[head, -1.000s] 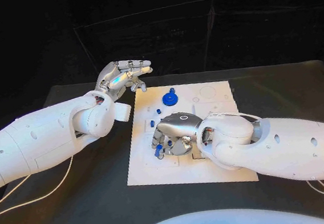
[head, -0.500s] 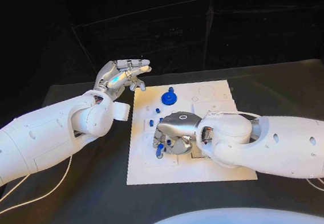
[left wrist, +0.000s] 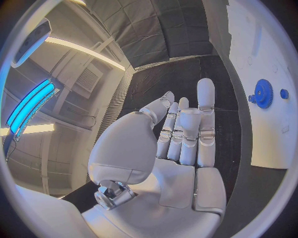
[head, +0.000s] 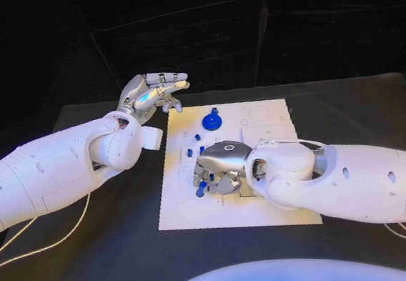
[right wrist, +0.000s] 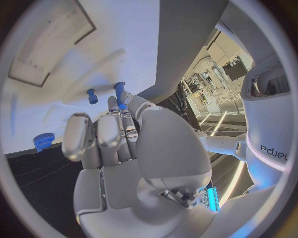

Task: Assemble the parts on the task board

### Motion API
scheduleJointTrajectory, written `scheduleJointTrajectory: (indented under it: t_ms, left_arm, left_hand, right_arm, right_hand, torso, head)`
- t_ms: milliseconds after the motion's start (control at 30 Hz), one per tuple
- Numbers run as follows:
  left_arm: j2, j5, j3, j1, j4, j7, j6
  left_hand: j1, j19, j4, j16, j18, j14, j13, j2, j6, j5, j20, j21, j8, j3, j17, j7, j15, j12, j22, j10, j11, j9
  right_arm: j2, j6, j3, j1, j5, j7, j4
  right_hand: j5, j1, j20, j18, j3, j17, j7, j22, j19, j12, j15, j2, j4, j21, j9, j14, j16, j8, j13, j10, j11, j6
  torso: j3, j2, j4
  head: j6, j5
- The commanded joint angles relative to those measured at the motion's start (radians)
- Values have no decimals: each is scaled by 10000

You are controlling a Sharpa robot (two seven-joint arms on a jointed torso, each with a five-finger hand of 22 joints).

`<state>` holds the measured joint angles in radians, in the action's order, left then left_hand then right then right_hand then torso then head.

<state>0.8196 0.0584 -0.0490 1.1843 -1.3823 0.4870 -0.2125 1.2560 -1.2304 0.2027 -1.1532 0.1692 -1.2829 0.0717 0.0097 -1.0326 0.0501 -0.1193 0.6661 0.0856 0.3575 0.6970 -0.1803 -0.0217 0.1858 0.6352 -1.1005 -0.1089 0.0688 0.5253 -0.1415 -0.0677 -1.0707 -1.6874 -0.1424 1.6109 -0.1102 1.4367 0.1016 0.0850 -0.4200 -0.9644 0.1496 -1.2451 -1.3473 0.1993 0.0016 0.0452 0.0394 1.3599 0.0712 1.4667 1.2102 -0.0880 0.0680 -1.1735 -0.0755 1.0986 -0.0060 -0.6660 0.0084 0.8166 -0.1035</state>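
Black table [head: 99, 273], right hand [head: 219, 170] on task board [head: 277, 208]

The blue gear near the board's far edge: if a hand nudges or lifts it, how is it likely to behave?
The blue gear looks like small moulded plastic, so probably stiff and light. It lies flat on the task board, so a nudge would more likely slide it than tip it. Its toothed rim should give fingertips some purchase; set on edge, it could roll.

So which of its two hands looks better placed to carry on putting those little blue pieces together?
The right hand, probably. It is down over the task board with a blue part at its fingertips, while the left hand is raised beyond the board's far corner, holding nothing.
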Motion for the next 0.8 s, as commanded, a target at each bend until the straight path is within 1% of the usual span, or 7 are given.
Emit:
scheduleJointTrajectory:
  t_ms: [33,133,267,467,533,633,800]
  left_arm:
    - [1,-39,9,16,-3,60,104]
    - [8,-39,9,16,-1,60,106]
    - [8,-39,9,16,-2,62,110]
    - [5,-39,9,16,-1,63,104]
    - [1,-39,9,16,-2,63,105]
    - [1,-39,9,16,-5,60,106]
    - [10,-39,9,16,-11,59,101]
  left_hand:
    - [62,47,-31,66,134,43,14,-28,7,-18,14,-36,32,-6,-10,-44,6,49,-11,56,-15,-3]
    - [62,47,-31,66,134,43,14,-28,7,-18,14,-36,32,-6,-10,-44,6,49,-11,56,-15,-3]
    - [62,47,-31,66,134,43,14,-28,7,-18,14,-36,32,-6,-10,-44,6,49,-11,56,-15,-3]
    - [62,47,-31,66,134,43,14,-28,7,-18,14,-36,32,-6,-10,-44,6,49,-11,56,-15,-3]
    - [62,47,-31,66,134,43,14,-28,7,-18,14,-36,32,-6,-10,-44,6,49,-11,56,-15,-3]
    - [62,47,-31,66,134,43,14,-28,7,-18,14,-36,32,-6,-10,-44,6,49,-11,56,-15,-3]
    - [62,47,-31,66,134,43,14,-28,7,-18,14,-36,32,-6,-10,-44,6,49,-11,56,-15,-3]
  right_arm:
    - [46,38,3,-12,-110,-41,69]
    - [82,-23,3,-8,-170,-97,106]
    - [71,-28,2,-5,-223,-179,120]
    - [-112,128,-6,-3,-246,-259,6]
    - [-169,172,-69,-2,-256,-277,-20]
    - [-217,204,-136,-2,-264,-284,-34]
    - [-273,223,-193,-2,-272,-275,-52]
  right_hand:
    - [-47,-87,27,-71,-47,-4,35,-13,39,-28,-52,-27,22,25,9,74,5,-35,7,-14,-32,47]
    - [-48,-98,27,-71,-48,-3,30,-14,41,-31,-54,-25,21,25,11,73,6,-40,9,-27,-29,59]
    - [-39,-142,28,-70,-38,3,28,-14,45,-49,-56,6,14,26,10,72,7,-37,8,-36,-29,66]
    - [-117,-443,60,-62,62,15,100,19,89,-224,-7,184,-102,1,-44,66,21,120,-16,97,-93,-169]
    - [-158,-534,85,-50,83,40,145,76,135,-328,28,241,-145,-37,-61,57,14,196,-35,222,-143,-298]
    - [-174,-581,106,-45,91,49,169,96,154,-387,51,277,-166,-53,-60,53,15,221,-38,280,-172,-356]
    - [-180,-630,124,-39,110,50,189,118,173,-422,67,314,-188,-68,-58,51,21,232,-35,302,-191,-394]
  torso:
    - [2,1,-2]
    - [2,1,-11]
    - [2,2,-4]
    - [-6,3,0]
    - [-1,-1,5]
    - [-3,-10,19]
    - [-10,-1,8]
  head:
    - [9,-12]
    - [8,-21]
    - [0,-6]
    - [6,-1]
    - [14,2]
    - [18,10]
    - [18,9]
